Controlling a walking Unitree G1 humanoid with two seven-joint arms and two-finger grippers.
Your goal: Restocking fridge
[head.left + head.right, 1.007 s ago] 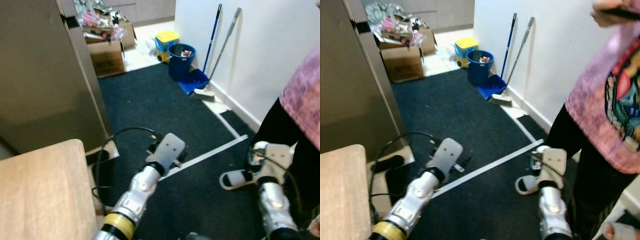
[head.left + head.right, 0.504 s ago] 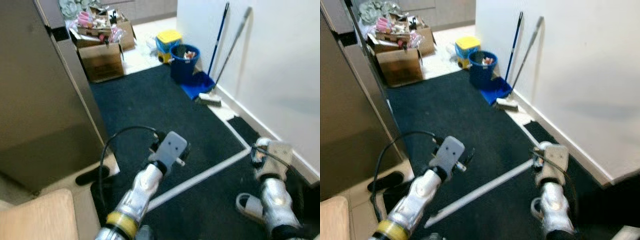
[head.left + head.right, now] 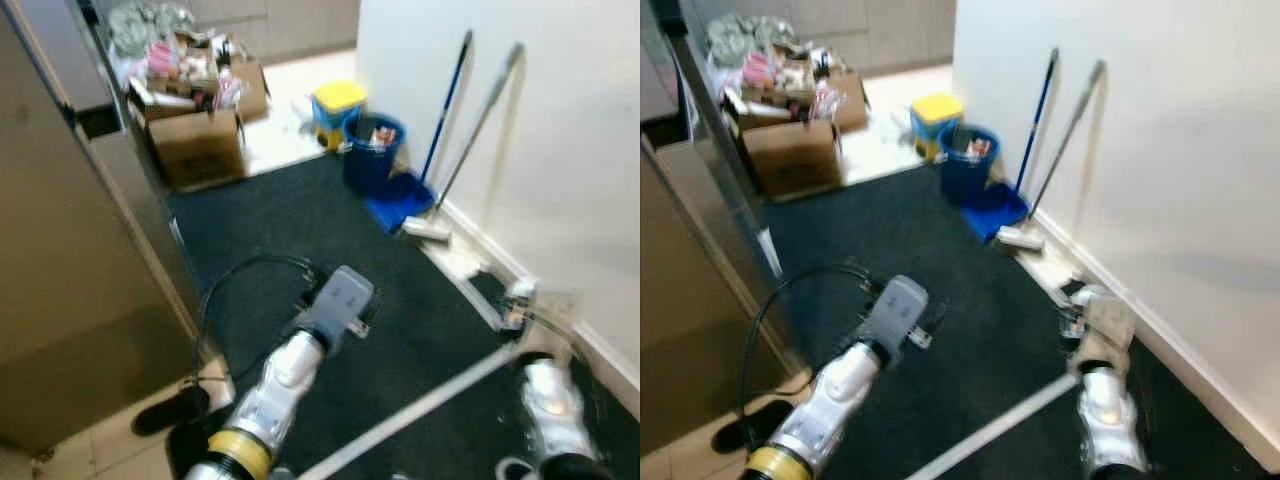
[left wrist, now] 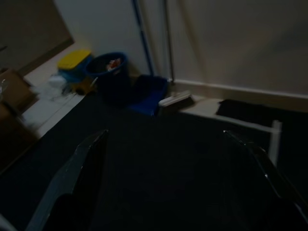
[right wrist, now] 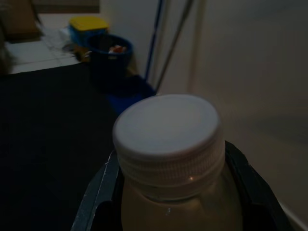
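No text, brand, number or sign can be read anywhere in these views. The white cap (image 5: 168, 127) of the bottle (image 5: 180, 207) is plain. The packets in the cardboard boxes (image 3: 200, 140) by the far edge of the dark carpet (image 3: 330, 230) are too blurred to read, and the blue bucket (image 3: 372, 150) and yellow bin (image 3: 338, 105) bear no legible markings.

My left arm (image 3: 285, 375) is silver metal with a yellow band below the forearm, a grey block at the wrist and a black cable looping off it. My right arm (image 3: 548, 405) is silver too, capped by a pale block.
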